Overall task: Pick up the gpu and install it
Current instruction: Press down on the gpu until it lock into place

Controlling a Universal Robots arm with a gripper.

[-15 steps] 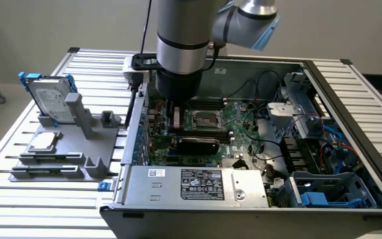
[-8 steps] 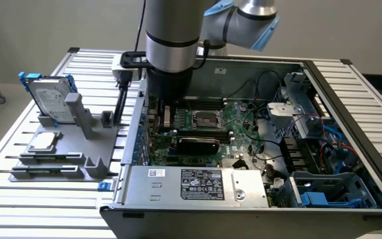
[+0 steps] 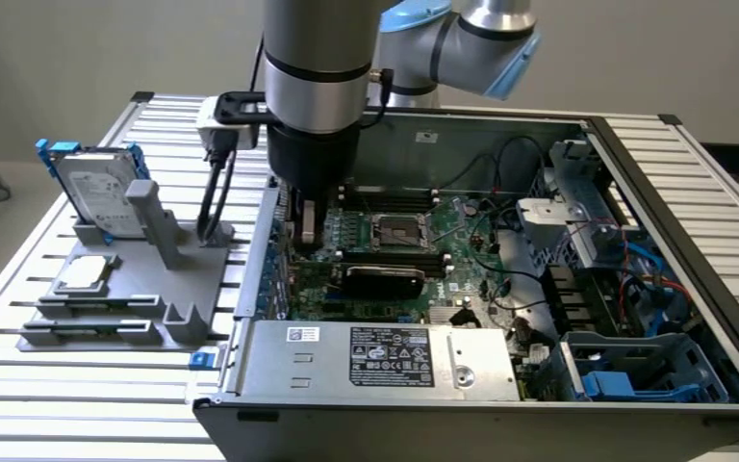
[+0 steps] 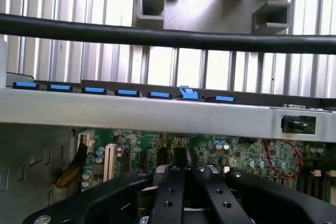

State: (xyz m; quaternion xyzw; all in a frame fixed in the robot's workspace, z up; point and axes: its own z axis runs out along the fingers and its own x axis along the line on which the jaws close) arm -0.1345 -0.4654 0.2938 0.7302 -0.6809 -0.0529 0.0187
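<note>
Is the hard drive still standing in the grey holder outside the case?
Yes, the hard drive stands upright in the grey holder on the exterior view's left, outside the computer case.

No text can be read anywhere. The power supply [image 3: 376, 358], at the near edge of the open computer case [image 3: 677, 241], carries a black label [image 3: 389, 357] and a small white sticker [image 3: 303, 334] beside it; both bear print too fine to make out. The hard drive [image 3: 91, 192], well apart from the case, has a pale label, also illegible.
</note>
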